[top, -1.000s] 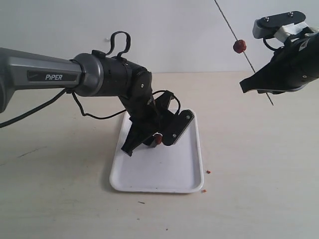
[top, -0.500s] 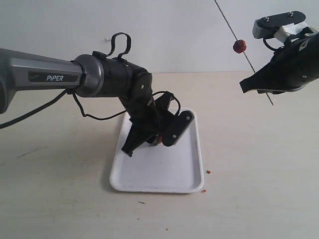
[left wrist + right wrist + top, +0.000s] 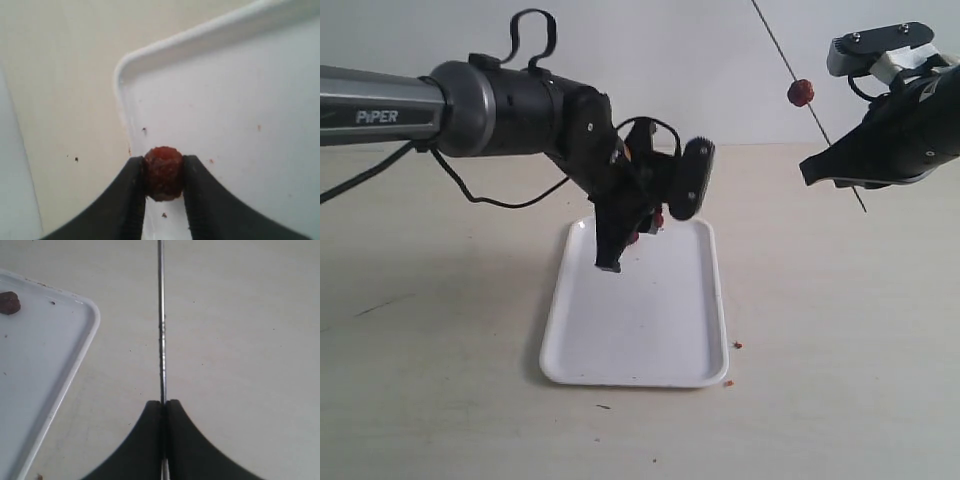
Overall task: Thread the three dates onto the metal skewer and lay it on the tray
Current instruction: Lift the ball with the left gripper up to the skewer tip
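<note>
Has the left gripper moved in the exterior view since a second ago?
Yes. The left gripper, shut on a date, has risen off the tray and shifted toward its far edge.

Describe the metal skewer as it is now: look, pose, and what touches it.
The metal skewer is a thin, straight, dark grey rod, held slanted in the air, right of the tray in the exterior view. The right gripper is shut on it near its lower end, with a short tip below. One date is threaded on it above the gripper. Its upper end leaves the frame.
</note>
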Tool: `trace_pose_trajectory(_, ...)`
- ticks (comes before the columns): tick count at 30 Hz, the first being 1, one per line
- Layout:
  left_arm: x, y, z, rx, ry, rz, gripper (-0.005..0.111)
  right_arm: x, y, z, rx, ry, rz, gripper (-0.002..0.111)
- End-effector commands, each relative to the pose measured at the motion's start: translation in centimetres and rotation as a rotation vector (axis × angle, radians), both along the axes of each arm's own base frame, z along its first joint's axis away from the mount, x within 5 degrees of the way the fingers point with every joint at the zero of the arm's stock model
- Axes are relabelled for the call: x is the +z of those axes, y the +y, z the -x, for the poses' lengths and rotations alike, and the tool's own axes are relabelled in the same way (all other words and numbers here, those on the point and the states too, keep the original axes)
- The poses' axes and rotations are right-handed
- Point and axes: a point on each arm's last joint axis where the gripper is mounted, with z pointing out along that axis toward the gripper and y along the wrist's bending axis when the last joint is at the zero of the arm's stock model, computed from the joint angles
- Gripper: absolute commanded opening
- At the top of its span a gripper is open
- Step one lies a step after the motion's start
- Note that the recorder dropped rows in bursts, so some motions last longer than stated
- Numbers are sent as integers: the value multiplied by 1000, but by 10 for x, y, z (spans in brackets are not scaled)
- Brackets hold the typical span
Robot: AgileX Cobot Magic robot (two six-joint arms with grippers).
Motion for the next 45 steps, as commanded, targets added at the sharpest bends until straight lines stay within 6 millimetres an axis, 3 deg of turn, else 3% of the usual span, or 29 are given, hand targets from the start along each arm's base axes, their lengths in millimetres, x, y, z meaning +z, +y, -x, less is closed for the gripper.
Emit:
trace_pose_trajectory(1, 25, 10, -12, 310, 143, 335, 27, 1, 0, 2, -11, -3, -19, 0)
trace_pose_trajectory(7, 39, 36, -38, 603, 322, 693, 27, -5, 2, 6, -24, 41, -56, 0)
trace_pose_trajectory(14, 65, 75, -68, 949, 612, 1198, 27, -33, 4, 25, -35, 135, -95, 0)
trace_pose_trajectory(18, 77, 89, -78, 1041, 845, 1470, 27, -52, 10, 40, 20, 192, -141, 0)
trace_pose_trajectory(22, 77, 88, -77, 1109, 963, 1513, 27, -55, 26, 49, 160, 192, -269, 0)
trace_pose_trajectory(25, 79, 85, -74, 1089, 1033, 1511, 27, -49, 43, 56, 358, 195, -397, 0)
trace_pose_trajectory(45, 77, 77, -66, 1021, 1051, 1425, 27, -47, 44, 53, 361, 153, -407, 0)
